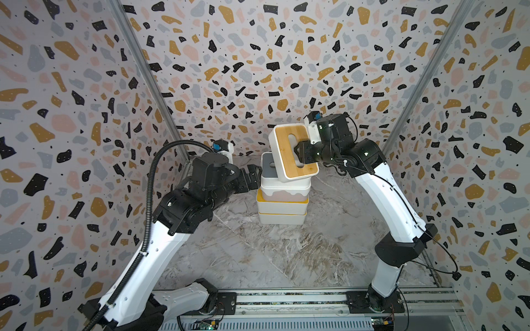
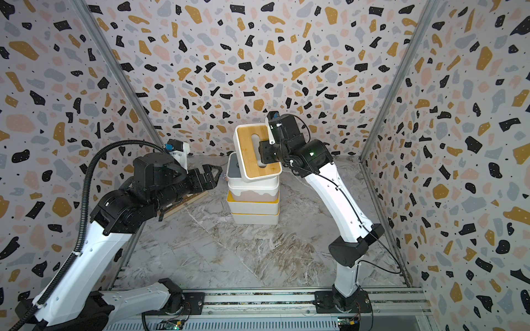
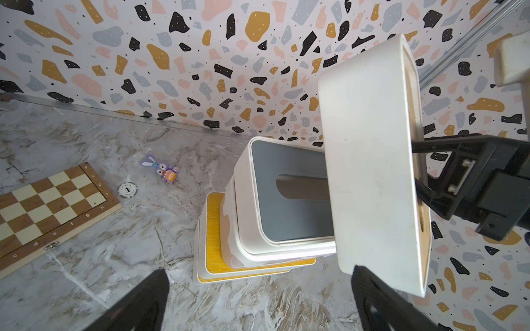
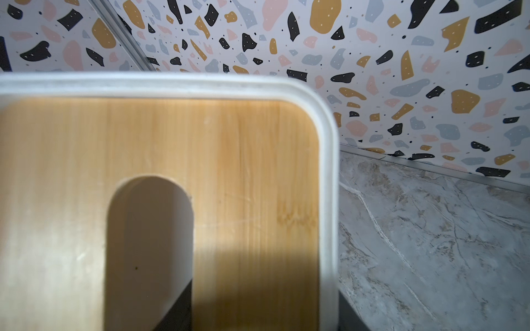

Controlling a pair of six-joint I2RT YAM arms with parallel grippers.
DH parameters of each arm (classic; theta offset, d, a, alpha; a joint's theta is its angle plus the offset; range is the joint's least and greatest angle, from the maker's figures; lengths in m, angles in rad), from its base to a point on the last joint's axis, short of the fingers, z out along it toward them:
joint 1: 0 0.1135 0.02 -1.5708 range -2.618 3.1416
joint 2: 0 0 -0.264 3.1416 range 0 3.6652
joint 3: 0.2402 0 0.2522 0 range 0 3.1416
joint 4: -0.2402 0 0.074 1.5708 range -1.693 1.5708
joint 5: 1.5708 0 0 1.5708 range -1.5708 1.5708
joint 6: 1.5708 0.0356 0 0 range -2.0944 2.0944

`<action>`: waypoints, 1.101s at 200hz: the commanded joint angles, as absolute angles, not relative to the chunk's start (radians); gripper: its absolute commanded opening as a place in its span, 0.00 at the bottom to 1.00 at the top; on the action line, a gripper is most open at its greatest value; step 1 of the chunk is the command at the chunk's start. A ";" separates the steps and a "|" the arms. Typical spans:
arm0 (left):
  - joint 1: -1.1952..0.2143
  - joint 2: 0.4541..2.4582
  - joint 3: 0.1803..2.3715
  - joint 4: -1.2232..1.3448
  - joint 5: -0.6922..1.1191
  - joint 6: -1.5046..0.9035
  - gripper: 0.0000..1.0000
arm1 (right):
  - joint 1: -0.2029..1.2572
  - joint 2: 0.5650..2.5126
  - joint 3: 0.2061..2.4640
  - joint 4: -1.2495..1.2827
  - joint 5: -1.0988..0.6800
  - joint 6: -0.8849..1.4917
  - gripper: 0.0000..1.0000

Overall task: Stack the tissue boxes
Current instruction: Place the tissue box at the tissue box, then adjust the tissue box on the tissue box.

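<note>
A stack of tissue boxes stands mid-table: two yellow-lidded boxes (image 1: 282, 219) at the bottom, then the pink-sided box (image 1: 284, 195), then the grey-lidded box (image 1: 268, 165) (image 3: 289, 195) on top. My right gripper (image 1: 299, 153) (image 2: 262, 153) (image 4: 262, 315) is shut on the wood-lidded box (image 1: 288, 147) (image 2: 249, 149) (image 4: 243, 160), one finger in the slot and one outside the wall. It holds the box tilted above the grey lid. My left gripper (image 1: 253, 178) (image 2: 213, 173) (image 3: 258, 270) is open and empty beside the stack's left side.
A chessboard (image 3: 51, 206) (image 2: 183, 205) lies at the left under my left arm. A poker chip (image 3: 127, 190) and a small purple bunny toy (image 3: 162, 169) sit between it and the stack. Patterned walls close in behind and on both sides.
</note>
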State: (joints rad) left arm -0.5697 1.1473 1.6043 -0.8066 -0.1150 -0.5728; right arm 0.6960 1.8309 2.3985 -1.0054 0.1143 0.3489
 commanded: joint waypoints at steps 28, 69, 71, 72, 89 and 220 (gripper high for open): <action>-0.549 1.146 1.583 -0.749 -0.078 -0.597 1.00 | 0.678 1.855 2.442 -0.997 0.047 0.346 0.56; -0.540 1.149 1.569 -0.730 -0.055 -0.610 1.00 | 0.676 1.863 2.445 -0.969 0.036 0.351 0.61; -0.539 1.149 1.568 -0.730 -0.054 -0.611 1.00 | 0.676 1.863 2.447 -0.968 0.035 0.351 0.62; -0.539 1.149 1.569 -0.729 -0.053 -0.611 1.00 | 0.676 1.863 2.448 -0.967 0.034 0.351 0.62; -0.537 1.154 1.575 -0.728 -0.048 -0.611 1.00 | 0.676 1.856 2.465 -0.955 0.025 0.356 0.67; -0.357 1.436 1.786 -0.483 0.252 -0.554 0.99 | 0.652 1.305 1.864 -0.743 -0.136 0.408 0.99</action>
State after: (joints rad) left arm -0.3744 1.3891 1.7214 -0.6113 0.1589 -0.5766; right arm 0.6491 1.3930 2.0048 -0.8352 -0.0307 0.3702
